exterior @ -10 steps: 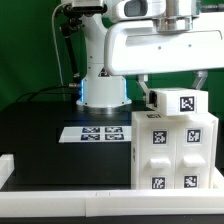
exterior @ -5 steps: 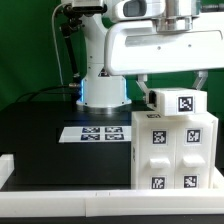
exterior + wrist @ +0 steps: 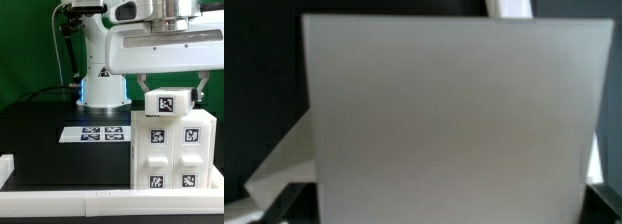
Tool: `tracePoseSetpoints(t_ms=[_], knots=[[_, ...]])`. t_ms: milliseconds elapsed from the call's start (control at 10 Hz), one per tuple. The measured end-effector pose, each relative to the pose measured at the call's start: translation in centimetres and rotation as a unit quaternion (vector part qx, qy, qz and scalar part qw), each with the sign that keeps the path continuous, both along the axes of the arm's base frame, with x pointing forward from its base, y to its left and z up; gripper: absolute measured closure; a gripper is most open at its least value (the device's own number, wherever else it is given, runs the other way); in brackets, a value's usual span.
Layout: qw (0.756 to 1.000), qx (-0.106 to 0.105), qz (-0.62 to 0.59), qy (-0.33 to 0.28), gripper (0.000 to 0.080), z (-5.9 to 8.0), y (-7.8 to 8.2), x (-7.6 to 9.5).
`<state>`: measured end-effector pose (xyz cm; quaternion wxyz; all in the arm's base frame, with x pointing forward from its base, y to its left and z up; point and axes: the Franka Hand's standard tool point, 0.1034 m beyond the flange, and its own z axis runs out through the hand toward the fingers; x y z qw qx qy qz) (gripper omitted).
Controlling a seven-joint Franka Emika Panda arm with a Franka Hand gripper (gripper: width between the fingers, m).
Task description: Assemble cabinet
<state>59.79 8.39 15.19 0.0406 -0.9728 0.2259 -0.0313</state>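
The cabinet point(image 3: 170, 150) is a large white box with black-and-white tags, standing on the black table at the exterior view's right. A smaller white tagged block point(image 3: 170, 102) sits at its top, slightly tilted. My gripper point(image 3: 172, 90) is above the cabinet with a finger on each side of this block, shut on it. In the wrist view the block's flat pale face point(image 3: 438, 120) fills nearly the whole picture, and my gripper point(image 3: 441, 206) shows only as dark fingertips point(image 3: 288, 200) at the corners. The cabinet below is mostly hidden there.
The marker board point(image 3: 93, 133) lies flat on the table, to the exterior view's left of the cabinet. The arm's base point(image 3: 100, 92) stands behind it. A white rail point(image 3: 60, 188) borders the table's front edge, with a raised end point(image 3: 5, 170) on the left.
The white tagged block has shifted a little toward the exterior view's left and has turned. The gripper has turned with it.
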Motion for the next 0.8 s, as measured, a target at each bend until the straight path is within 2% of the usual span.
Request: tracePoseSetpoints(t_ms=[200, 800], knots=[[0.994, 0.020, -0.108, -0.001, 0.0238, -0.02, 0.51, 0.15], [0.960, 0.041, -0.277, 0.007, 0.0238, 0.05, 1.11, 0.34]])
